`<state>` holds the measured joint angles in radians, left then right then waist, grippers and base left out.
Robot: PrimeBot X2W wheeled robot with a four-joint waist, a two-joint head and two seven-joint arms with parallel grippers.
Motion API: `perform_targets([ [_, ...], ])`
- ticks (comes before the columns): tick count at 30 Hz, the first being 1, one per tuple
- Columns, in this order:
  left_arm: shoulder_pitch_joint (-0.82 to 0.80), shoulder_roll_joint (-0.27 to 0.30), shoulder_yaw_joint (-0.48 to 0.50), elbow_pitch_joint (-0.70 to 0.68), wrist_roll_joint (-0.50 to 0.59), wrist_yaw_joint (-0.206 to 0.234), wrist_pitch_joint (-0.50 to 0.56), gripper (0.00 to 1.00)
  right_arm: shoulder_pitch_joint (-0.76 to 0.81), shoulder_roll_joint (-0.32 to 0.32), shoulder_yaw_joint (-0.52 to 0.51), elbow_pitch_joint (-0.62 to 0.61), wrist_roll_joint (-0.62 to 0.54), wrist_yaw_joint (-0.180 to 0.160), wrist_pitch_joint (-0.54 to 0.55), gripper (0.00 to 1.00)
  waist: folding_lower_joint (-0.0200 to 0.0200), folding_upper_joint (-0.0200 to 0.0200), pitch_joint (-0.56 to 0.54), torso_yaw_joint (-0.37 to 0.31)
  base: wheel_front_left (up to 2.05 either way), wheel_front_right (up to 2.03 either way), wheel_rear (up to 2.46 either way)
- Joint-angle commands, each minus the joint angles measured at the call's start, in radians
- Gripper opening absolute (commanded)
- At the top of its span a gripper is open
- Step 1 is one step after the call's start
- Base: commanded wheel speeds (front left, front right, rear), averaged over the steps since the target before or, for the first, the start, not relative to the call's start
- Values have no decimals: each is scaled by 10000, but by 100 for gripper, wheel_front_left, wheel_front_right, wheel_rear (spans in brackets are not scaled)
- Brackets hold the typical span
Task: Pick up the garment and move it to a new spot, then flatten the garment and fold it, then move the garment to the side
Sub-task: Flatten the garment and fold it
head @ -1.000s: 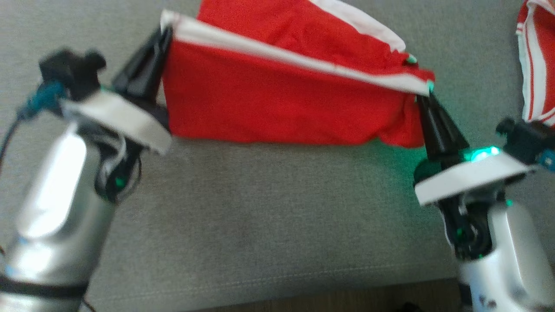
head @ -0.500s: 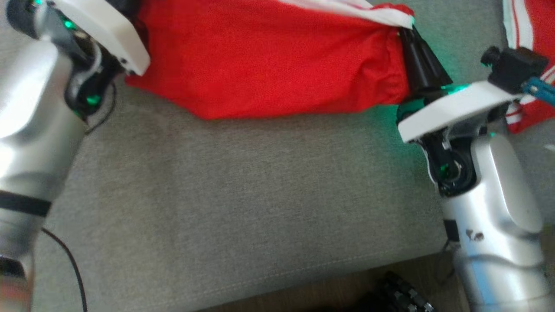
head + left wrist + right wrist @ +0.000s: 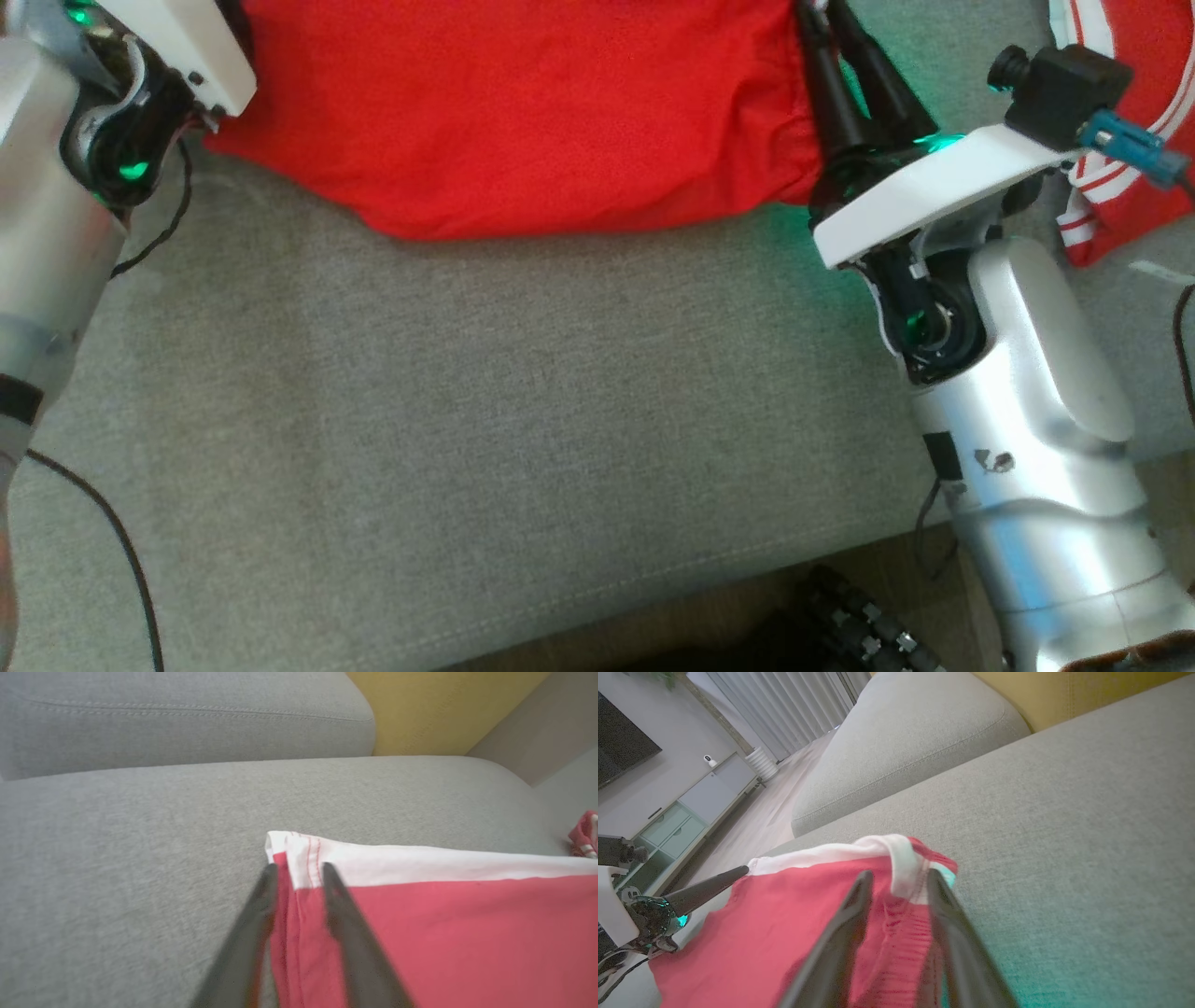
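Spread along the top of the head view on the grey cushion (image 3: 467, 420): the red garment (image 3: 523, 112). Straddling its white-hemmed corners, left gripper (image 3: 299, 868) and right gripper (image 3: 899, 875), jaws parted, not pinching. Back straight out, avoiding snags.

The garment (image 3: 467, 933) is red with a white band, the sofa (image 3: 467, 420) is grey, and the other garment (image 3: 1116, 201) has red and white stripes.

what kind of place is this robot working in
Probably a home living room: the work surface is a grey fabric sofa cushion, and the right wrist view takes in a dark wall-mounted screen, a pale low cabinet and long grey curtains.
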<state>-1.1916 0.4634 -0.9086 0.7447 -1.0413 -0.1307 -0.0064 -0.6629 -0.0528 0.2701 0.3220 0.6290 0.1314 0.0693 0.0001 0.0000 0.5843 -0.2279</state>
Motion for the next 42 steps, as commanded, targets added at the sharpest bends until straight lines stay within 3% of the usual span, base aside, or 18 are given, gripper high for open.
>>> perform_targets([
  [1,-411,447,215,-77,-165,1,34,100,-28,26,205,-286,-83,-7,-200,100,-1,0,-14,10,0,0,0],
  [4,-420,517,157,181,-338,1,-384,100,95,26,162,-426,-867,-7,-656,100,-1,0,-53,73,0,0,0],
  [7,-400,471,233,563,-87,59,-1511,100,498,26,-25,-799,-1763,-7,-1260,100,-1,0,-153,213,0,0,0],
  [12,8,216,644,564,643,1116,-2518,100,1457,26,-806,-1529,-2945,-7,-2107,100,-1,0,-465,552,0,0,0],
  [17,1385,226,2606,-1855,2244,2502,-2548,100,2214,26,-1533,-2226,-3531,-7,-2352,100,-1,0,-788,835,0,0,0],
  [20,2826,162,3627,-3480,3294,3047,-2550,100,2546,26,-1764,-2555,-3778,-7,-2294,100,-1,0,-1019,963,0,0,0],
  [27,5971,-282,5103,-6071,4935,3788,-2552,100,3241,26,-1998,-3177,-4218,-7,-2037,100,-1,0,-1528,1217,0,0,0],
  [33,7675,-695,5724,-6953,5677,4005,-2552,100,3790,26,-2107,-3535,-4255,-7,-1760,100,-1,0,-1776,1390,0,0,0],
  [42,8449,-1330,6407,-6998,6376,3524,-2553,100,4212,26,-2252,-3778,-4095,-7,-1466,100,-1,0,-1990,1589,0,0,0],
])
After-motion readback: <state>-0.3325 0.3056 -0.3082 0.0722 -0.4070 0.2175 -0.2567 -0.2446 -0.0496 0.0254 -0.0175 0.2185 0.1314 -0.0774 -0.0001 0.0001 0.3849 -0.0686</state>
